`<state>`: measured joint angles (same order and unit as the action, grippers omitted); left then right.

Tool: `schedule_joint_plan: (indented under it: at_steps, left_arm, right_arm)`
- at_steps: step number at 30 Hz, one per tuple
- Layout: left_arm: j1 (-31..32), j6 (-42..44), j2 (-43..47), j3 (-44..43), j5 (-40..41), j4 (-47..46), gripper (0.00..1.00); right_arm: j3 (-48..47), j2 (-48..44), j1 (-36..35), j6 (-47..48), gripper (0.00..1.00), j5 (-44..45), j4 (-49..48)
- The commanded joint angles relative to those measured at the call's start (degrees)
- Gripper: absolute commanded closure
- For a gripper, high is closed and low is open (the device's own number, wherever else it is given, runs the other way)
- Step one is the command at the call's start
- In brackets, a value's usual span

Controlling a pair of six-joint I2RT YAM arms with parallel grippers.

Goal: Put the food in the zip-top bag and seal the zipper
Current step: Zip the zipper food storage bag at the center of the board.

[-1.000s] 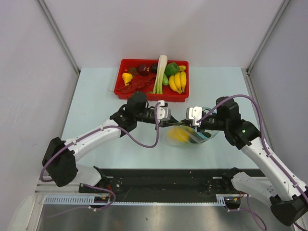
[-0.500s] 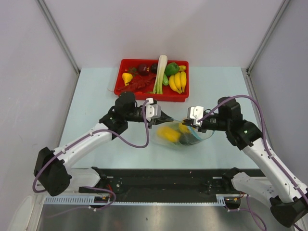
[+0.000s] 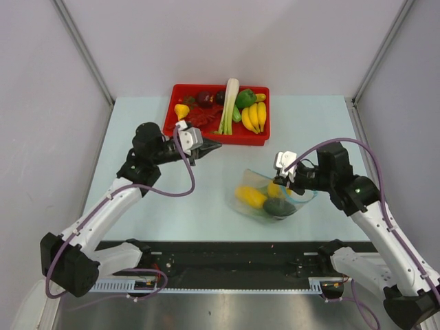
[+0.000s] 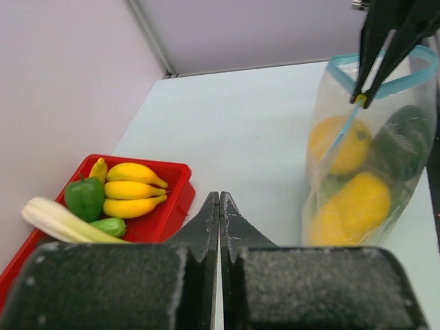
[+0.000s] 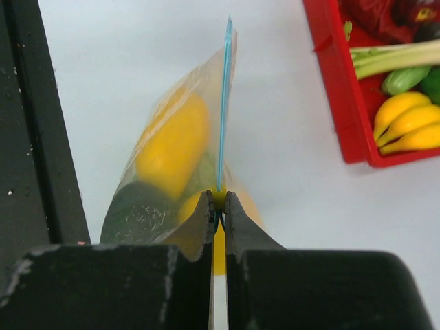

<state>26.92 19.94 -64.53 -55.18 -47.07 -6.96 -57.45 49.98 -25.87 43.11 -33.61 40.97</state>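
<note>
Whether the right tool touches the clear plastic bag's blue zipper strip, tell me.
Touching: right wrist view shows the right tool shut on the clear plastic bag's blue zipper strip.

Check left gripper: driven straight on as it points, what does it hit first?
Left gripper likely meets bare table, between red tray and zip-top bag; depth unclear.

A pale blue table (image 3: 316, 124) stands enclosed by plain grey-white walls (image 3: 227, 41) with metal corner posts (image 3: 82, 48).
</note>
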Motion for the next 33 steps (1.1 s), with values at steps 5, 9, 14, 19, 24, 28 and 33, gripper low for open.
schedule_joint_plan:
  at_steps: [5, 9, 14, 19, 24, 28, 33]
  left_arm:
    - [-0.6, 2.9, -2.1, -3.7, -9.3, 5.6, 0.75]
    - [5.1, 9.1, -5.9, -6.8, -8.7, 11.1, 0.39]
    - [10.3, 12.4, -12.5, -14.0, -9.4, 16.6, 0.27]
    - [14.3, 16.1, -15.8, -16.1, -8.5, 18.6, 0.4]
    - [16.9, 22.8, -18.7, -18.7, -6.6, 27.3, 0.61]
    - [17.4, 23.6, -19.0, -18.7, -4.9, 28.5, 0.81]
    - [17.0, 23.8, -18.1, -18.9, -1.9, 28.4, 1.0]
  right_arm:
    - [-1.4, -1.6, 2.0, -0.5, 1.0, -0.3, 1.0]
    - [-1.4, -0.9, 0.3, -1.5, 1.0, -0.5, -1.8]
    - [-1.3, 0.6, -3.1, -2.7, 1.0, -0.1, -5.6]
    - [-1.6, 2.1, -6.0, -2.9, 1.0, 1.0, -8.1]
    - [-2.6, 2.6, -6.7, -2.8, 1.0, 1.3, -8.1]
    - [-2.7, 2.5, -6.9, -2.4, 1.0, 1.5, -7.5]
    - [-2.7, 2.3, -6.9, -1.8, 1.0, 2.4, -6.5]
